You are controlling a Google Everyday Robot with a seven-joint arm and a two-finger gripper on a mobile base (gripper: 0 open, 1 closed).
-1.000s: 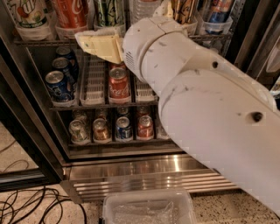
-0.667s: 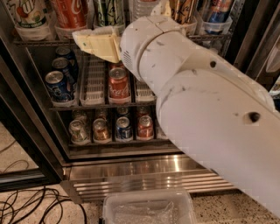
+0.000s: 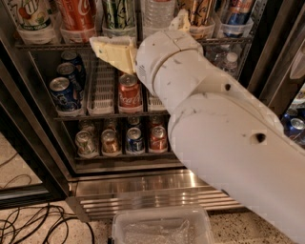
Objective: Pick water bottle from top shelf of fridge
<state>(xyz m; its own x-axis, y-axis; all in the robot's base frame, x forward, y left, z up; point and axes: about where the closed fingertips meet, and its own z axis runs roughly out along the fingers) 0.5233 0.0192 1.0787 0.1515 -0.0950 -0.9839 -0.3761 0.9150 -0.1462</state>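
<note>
The water bottle [image 3: 157,12], clear and ribbed, stands in a cup holder at the middle of the top shelf [image 3: 57,45] of the fridge [image 3: 143,190]; its cap is cut off by the top edge. My gripper [image 3: 138,31] is at the shelf's front rail, right by the bottle's lower part. It is open: one cream finger [image 3: 112,51] lies left of the bottle and the other [image 3: 181,21] pokes up on its right. My white arm [image 3: 228,128] hides the right part of the lower racks.
Tall cans flank the bottle: a 7UP [image 3: 28,12], a red cola [image 3: 76,12], a green one [image 3: 119,9], a gold one [image 3: 200,9]. Lower racks hold blue cans [image 3: 62,90], a cola can [image 3: 129,90], white lane trays [image 3: 101,86]. A plastic tub [image 3: 162,228] and cables [image 3: 28,224] lie on the floor.
The gripper has shifted slightly to the right along the top shelf's front; the arm has moved down. The bottle and cans stand as before.
</note>
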